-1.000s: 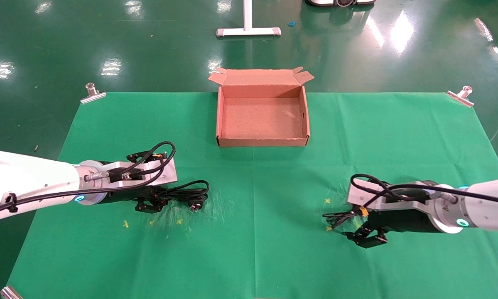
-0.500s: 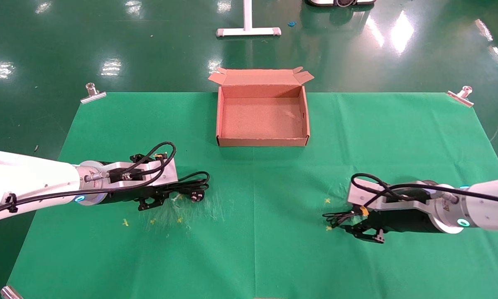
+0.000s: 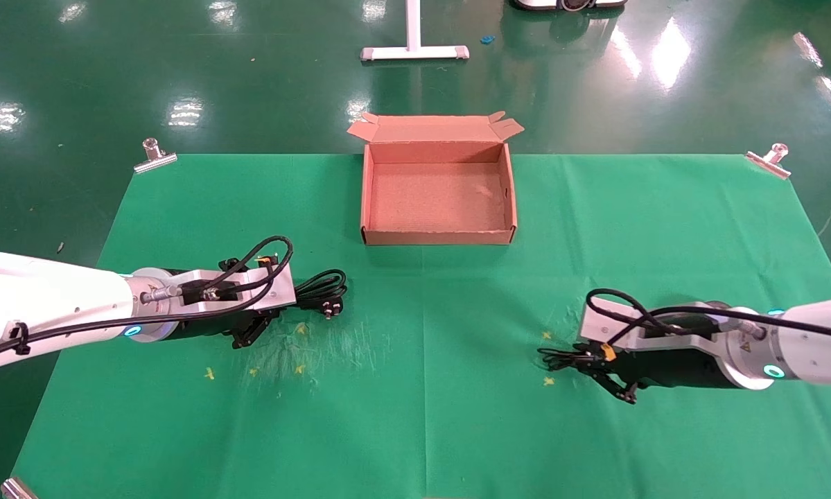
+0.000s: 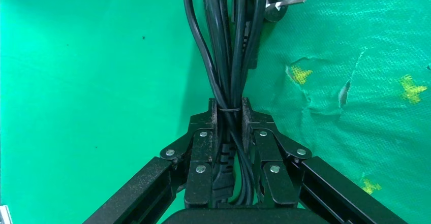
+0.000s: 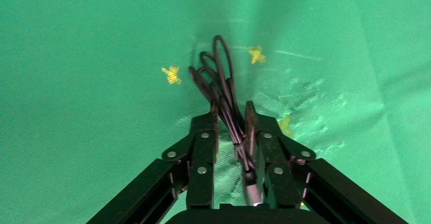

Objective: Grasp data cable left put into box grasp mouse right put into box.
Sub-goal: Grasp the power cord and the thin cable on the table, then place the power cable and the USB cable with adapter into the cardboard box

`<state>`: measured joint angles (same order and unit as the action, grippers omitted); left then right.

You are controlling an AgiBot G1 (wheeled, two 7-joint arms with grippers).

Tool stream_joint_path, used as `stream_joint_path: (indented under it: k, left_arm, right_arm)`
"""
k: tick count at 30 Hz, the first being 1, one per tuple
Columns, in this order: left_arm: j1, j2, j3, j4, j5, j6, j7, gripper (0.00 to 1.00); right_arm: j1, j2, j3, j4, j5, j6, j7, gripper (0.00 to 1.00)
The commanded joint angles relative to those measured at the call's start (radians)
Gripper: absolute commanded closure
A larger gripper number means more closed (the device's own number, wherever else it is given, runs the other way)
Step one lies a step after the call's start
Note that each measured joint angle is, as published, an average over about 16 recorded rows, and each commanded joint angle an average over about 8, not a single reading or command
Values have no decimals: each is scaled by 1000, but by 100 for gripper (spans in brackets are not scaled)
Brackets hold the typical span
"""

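L pincer clamped on [image 4: 228, 113] power cord [image 4: 227, 46], R [image 5: 231, 117] closing on mouse cord [image 5: 218, 84]

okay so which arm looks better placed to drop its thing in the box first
Probably the left. The left gripper is shut on the power cord and sits nearer the box. The right gripper is still closing on the mouse's thin cord, farther away.

A glossy dark green floor [image 3: 249, 83] fills the room beyond the work surface, mirroring overhead lights as bright white patches. On it stands a white stand base [image 3: 414, 50] with an upright post, and farther off the edge of a dark wheeled unit [image 3: 567, 4]. A lighter green cloth [image 3: 429, 416] covers the table, pinned by metal clips [image 3: 154, 156] at its corners and marked with small yellow crosses [image 3: 210, 374].
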<state>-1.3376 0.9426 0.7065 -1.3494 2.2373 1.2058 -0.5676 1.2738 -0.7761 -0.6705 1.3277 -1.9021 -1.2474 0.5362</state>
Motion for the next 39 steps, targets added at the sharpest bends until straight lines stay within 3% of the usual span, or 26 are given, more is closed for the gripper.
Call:
stream_joint_path:
  k: [1, 12, 16, 21, 29, 30, 37, 38, 39]
  left_arm:
    - [1, 2, 1, 2, 5, -3, -1, 100]
    - [-89, -19, -51, 16, -198, 91, 68, 100]
    - [-138, 9, -77, 29, -243, 65, 108, 100]
    - [-178, 129, -73, 113, -203, -76, 192, 100]
    - [-214, 379, -19, 417, -166, -345, 389, 100]
    - [-216, 397, -5, 449, -176, -370, 413, 96]
    - [-240, 426, 139, 561, -284, -492, 504, 8]
    - [-246, 426, 158, 569, -299, -503, 506, 0]
    - [-251, 426, 177, 577, -316, -513, 507, 0]
  right_arm:
    - [0, -1, 0, 0, -1, 0, 0, 100]
    - [27, 36, 33, 0, 43, -6, -6, 100]
    - [52, 68, 65, 5, 69, 1, -4, 100]
    - [93, 119, 110, 9, 102, 8, -5, 100]
    - [152, 227, 181, 21, 166, -13, -13, 100]
    - [158, 242, 189, 22, 175, -17, -14, 100]
    - [196, 316, 242, 25, 238, -35, -24, 100]
    - [200, 322, 249, 25, 247, -34, -24, 100]
    - [203, 326, 256, 24, 257, -32, -23, 100]
